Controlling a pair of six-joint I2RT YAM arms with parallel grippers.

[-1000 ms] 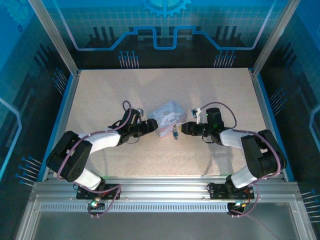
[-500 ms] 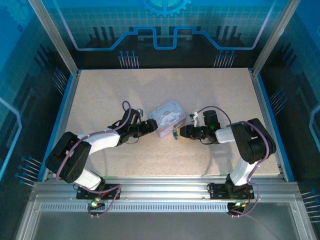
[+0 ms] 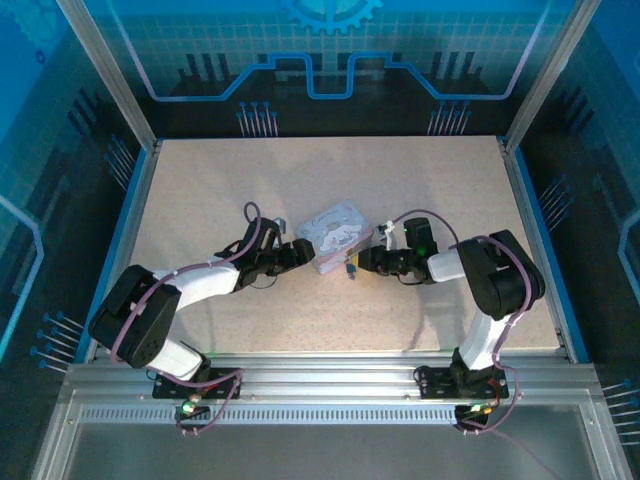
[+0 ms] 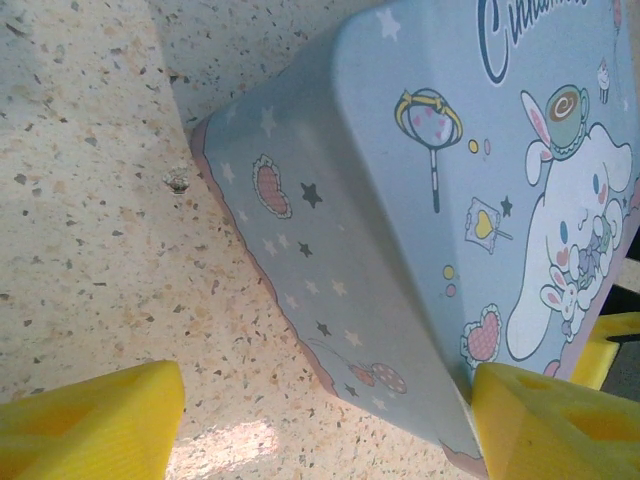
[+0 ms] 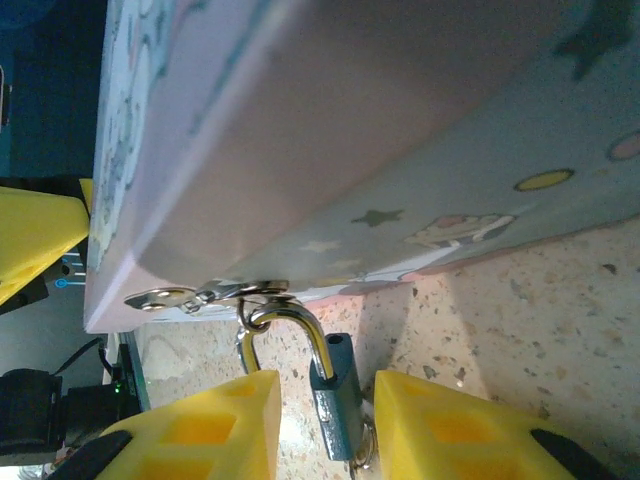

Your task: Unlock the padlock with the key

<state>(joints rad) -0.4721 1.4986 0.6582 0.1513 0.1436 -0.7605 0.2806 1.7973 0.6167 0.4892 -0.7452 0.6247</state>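
The right gripper has its yellow fingers spread. The tiny dark blue-grey metal padlock sits in the gap between them, its shackle hooked through the silver hasp of the pastel lilac-blue rectangular tin. The left gripper, also spread, straddles another corner of the tin on the speckled table.

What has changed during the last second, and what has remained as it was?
The right arm folded in: its elbow swung left, toward the tin. Nothing was taken hold of or let go. The right gripper closed a little at the padlock; the left gripper, tin and padlock did not move.
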